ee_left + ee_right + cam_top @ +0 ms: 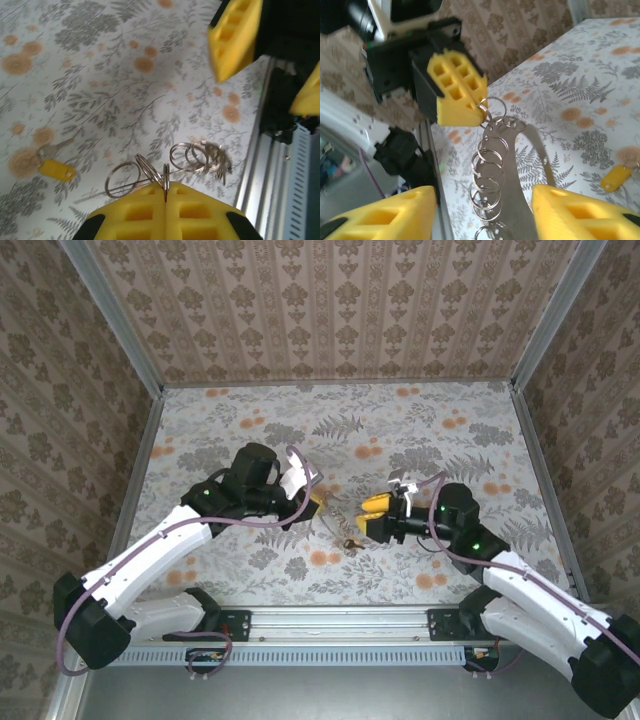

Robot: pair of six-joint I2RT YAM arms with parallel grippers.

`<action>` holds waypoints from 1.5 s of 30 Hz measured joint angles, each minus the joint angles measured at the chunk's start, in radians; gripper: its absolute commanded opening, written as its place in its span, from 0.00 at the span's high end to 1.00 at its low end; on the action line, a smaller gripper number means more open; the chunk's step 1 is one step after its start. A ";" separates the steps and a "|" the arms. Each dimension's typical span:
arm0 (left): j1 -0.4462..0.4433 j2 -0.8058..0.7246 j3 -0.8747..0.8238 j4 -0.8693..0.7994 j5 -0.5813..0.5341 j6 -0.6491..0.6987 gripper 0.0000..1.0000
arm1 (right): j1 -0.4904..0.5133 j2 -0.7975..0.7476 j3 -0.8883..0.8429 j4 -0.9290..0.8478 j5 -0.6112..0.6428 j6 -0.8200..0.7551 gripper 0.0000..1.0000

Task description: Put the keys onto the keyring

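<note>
The left claw is closed, its two yellow fingers pressed flat together. They pinch one ring of the keyring, which is a limp string of linked wire rings. In the left wrist view the pinched ring stands on edge right at the seam between the fingers. More rings loop off to either side above the flowered table.

From the right wrist camera the string hangs down from the tip of the left claw. It runs between the two yellow fingers of the right claw. Those fingers stand well apart, one on each side of the rings, and neither is seen touching them, so this claw is open and holds nothing. A flat grey strip lies behind the lower rings; what it is cannot be told.

The key lies flat on the table, apart from both claws. It has a yellow head and a short metal blade pointing away from it. In the top view it is hidden.

The yellow head of the key is too small and blurred to tell whether it bears any writing. No lettering can be read on the arms or on the patterned walls.
</note>
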 measured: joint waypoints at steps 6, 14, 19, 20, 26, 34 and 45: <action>0.001 0.000 0.000 0.012 0.082 0.030 1.00 | 0.014 0.067 0.051 0.045 -0.040 -0.036 0.63; 0.002 0.001 0.024 -0.018 0.111 0.080 1.00 | 0.095 0.116 0.128 0.053 -0.080 -0.113 0.79; 0.002 0.001 0.027 -0.018 0.134 0.087 1.00 | 0.134 0.126 0.133 0.017 -0.083 -0.160 0.84; 0.002 0.001 0.027 -0.019 0.138 0.090 1.00 | 0.137 0.129 0.133 0.012 -0.083 -0.168 0.85; -0.001 0.001 0.060 -0.080 0.177 0.117 1.00 | 0.154 0.140 0.141 0.001 -0.083 -0.201 0.87; -0.030 0.013 0.087 -0.136 0.185 0.147 1.00 | 0.195 0.144 0.168 -0.032 -0.083 -0.240 0.96; -0.072 0.022 0.123 -0.192 0.185 0.163 1.00 | 0.222 0.164 0.189 -0.077 -0.071 -0.288 0.97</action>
